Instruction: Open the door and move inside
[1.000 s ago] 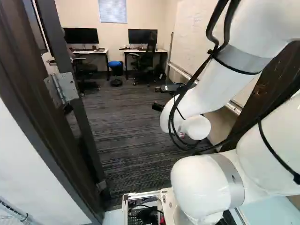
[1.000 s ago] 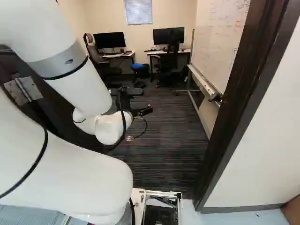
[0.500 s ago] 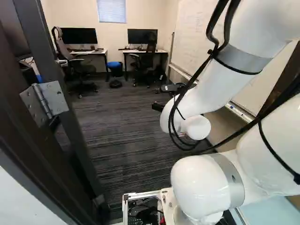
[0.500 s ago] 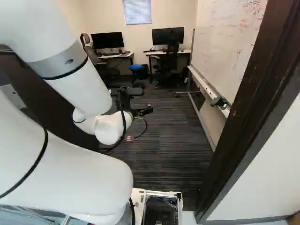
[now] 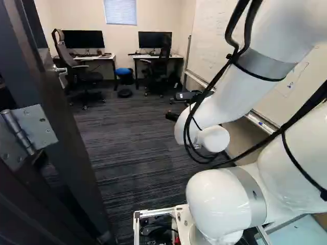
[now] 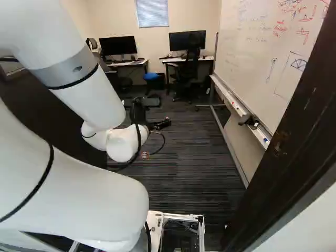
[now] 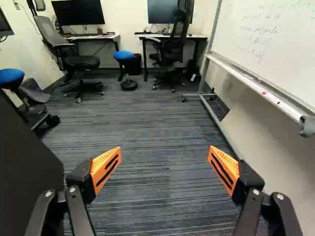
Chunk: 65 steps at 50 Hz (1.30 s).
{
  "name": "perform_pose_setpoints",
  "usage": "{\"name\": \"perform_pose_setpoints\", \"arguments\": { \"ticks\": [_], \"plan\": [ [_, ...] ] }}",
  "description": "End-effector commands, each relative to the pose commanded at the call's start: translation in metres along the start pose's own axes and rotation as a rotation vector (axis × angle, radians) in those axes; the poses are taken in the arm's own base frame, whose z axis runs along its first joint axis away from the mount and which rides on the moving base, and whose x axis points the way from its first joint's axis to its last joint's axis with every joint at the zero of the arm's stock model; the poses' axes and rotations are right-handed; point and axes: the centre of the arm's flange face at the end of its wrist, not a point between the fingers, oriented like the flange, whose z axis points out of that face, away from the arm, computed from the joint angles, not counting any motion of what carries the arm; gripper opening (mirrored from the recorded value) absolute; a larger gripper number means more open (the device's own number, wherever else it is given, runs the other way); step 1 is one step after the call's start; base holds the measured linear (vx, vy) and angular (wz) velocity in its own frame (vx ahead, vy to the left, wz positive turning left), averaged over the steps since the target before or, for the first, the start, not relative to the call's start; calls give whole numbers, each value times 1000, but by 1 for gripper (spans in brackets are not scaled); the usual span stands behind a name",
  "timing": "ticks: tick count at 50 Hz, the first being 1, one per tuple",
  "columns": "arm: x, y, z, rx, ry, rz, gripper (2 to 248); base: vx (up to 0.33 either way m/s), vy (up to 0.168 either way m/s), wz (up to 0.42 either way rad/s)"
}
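Observation:
The dark door (image 5: pixel 66 117) stands open at the left of the left base view, its silver lever handle (image 5: pixel 60 70) on it and a metal hinge (image 5: pixel 38 127) nearer. The right door post (image 6: pixel 286 142) rises at the right of the right base view. Beyond the doorway, my gripper (image 6: pixel 160 124) points into the room, away from handle and post. In the wrist view the gripper (image 7: pixel 165 168) has its orange-padded fingers wide apart, carpet visible between them. A dark panel (image 7: pixel 24 172), apparently the door, is beside one finger.
Carpet (image 6: pixel 184 157) stretches ahead. A whiteboard (image 6: pixel 262 58) on a metal stand runs along the right side, its foot bar on the floor. Two desks with monitors, office chairs (image 7: pixel 76 61) and a blue stool (image 7: pixel 125 56) stand at the far wall.
The base has moved forward through the doorway: hinge and posts have slid outward and back in the base views, and more whiteboard shows. The arm has kept its pose against its lowest joint.

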Motion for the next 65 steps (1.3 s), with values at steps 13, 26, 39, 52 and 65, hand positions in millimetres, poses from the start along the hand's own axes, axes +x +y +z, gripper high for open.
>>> {"name": "perform_pose_setpoints", "arguments": {
  "ticks": [13,26,39,52,65],
  "plan": [
    [0,0,0,0,0,0,247,141,-10,-5],
    [0,0,0,0,0,0,247,141,9,-12],
    [0,0,0,0,0,0,247,225,1,-5],
    [0,0,0,0,0,0,247,231,2,-6],
    [0,0,0,0,0,0,247,235,2,-4]
  ]
}}
